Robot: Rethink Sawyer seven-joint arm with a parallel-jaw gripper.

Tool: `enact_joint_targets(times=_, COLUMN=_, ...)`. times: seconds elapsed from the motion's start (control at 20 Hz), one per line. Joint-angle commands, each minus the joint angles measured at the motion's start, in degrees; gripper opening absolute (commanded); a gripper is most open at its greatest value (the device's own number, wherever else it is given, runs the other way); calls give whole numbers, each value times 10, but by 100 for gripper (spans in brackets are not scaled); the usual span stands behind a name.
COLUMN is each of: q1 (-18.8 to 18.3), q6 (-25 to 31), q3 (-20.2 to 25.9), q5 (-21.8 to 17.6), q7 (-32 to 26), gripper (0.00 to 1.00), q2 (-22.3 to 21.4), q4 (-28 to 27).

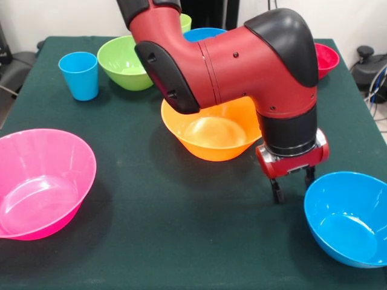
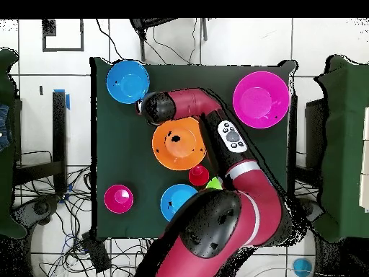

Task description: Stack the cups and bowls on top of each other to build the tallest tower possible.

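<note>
Evidently the tower had not been begun: every bowl and cup that showed sat alone on the dark green table cloth (image 1: 181,229), nothing nested in anything. The red and black gripper (image 1: 292,186) hung low, its two dark fingers spread a little apart and pinching nothing, tips near the cloth. Just beside the jaws on one flank lay the glossy blue plastic bowl (image 1: 347,220); on the other flank, slightly behind, stood the large glossy orange plastic bowl (image 1: 211,134), empty, the likely base. Well away from the jaws, across the cloth, rested the large translucent pink plastic bowl (image 1: 39,184). Far behind the jaws, past the arm, stood the lime green plastic bowl (image 1: 124,63), the light blue tapered plastic cup (image 1: 79,75), a second blue bowl (image 1: 202,33) and the small red plastic bowl (image 1: 326,59). From above, a red cup (image 2: 199,174) showed beside the orange bowl. By my reckoning all the stacking remained, and the nearest blue bowl seemed the first candidate.
</note>
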Motion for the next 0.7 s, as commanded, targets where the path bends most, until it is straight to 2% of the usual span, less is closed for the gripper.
enact_joint_targets(times=0.05, q1=-23, q6=39, q3=0, q5=-24, q7=-157, gripper=100, q2=-21, q4=75)
enact_joint_targets(times=0.35, q1=-30, q6=46, q3=-3, q5=-25, q7=-141, gripper=100, q2=-47, q4=105)
enact_joint_targets(times=0.7, q1=-15, q6=66, q3=-12, q5=-18, q7=-108, gripper=100, q2=-76, q4=113)
